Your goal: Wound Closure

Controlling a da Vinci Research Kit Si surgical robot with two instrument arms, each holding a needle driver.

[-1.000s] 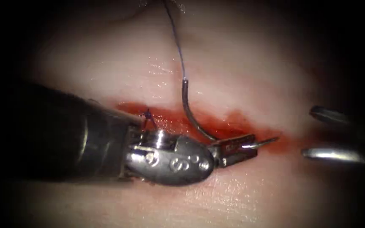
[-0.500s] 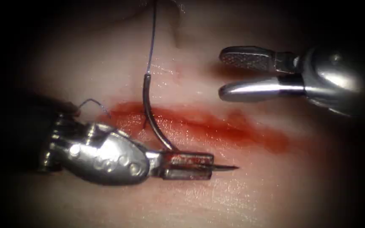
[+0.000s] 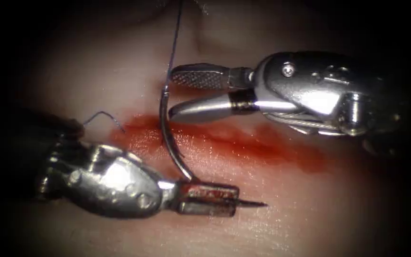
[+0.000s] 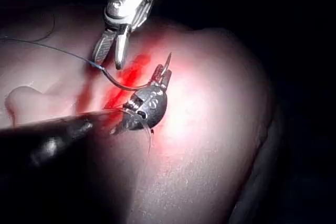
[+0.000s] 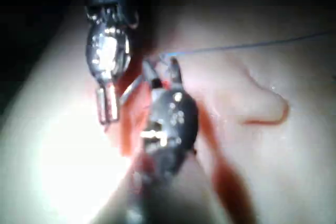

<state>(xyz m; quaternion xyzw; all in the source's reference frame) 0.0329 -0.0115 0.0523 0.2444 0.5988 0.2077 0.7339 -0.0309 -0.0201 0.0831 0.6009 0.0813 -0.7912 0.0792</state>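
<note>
- Tissue (image 3: 120, 62): pale pork belly across the endoscope view, with the cut (image 3: 243, 143) running from centre left toward the right of the frame, lined with red fluid (image 3: 281, 152).
- Left tool (image 3: 210, 199): enters from the lower left of the frame; jaws closed on the needle (image 3: 167, 138) near its pointed end, just below the cut.
- Needle: free of the tissue. Its sharp tip projects to the right beyond the left tool's jaws, low in the frame; its body arcs up and leftward over the cut to the blunt end at upper centre, where the thread joins.
- Thread (image 3: 174, 38): rises from the needle's blunt end to the top edge of the frame.
- Right tool (image 3: 181, 93): reaches in from the right of the frame, above the cut; jaws parted and holding nothing, one fingertip above and one below the level of the needle's blunt end, just beside it. Contact with the needle cannot be judged.
- Cut end of thread (image 3: 103, 116): short curl at centre left, just above the left tool's wrist, near the left end of the cut.
- Left wrist view: left tool (image 4: 164, 73) grips the needle (image 4: 123, 83) over the red fluid (image 4: 128, 72); the right tool (image 4: 109, 59) hangs open beside the needle's blunt end, with the thread (image 4: 47, 46) trailing away.
- Right wrist view: right tool (image 5: 161, 69) with jaws parted by the thread (image 5: 236, 46); left tool (image 5: 107, 113) alongside.
</note>
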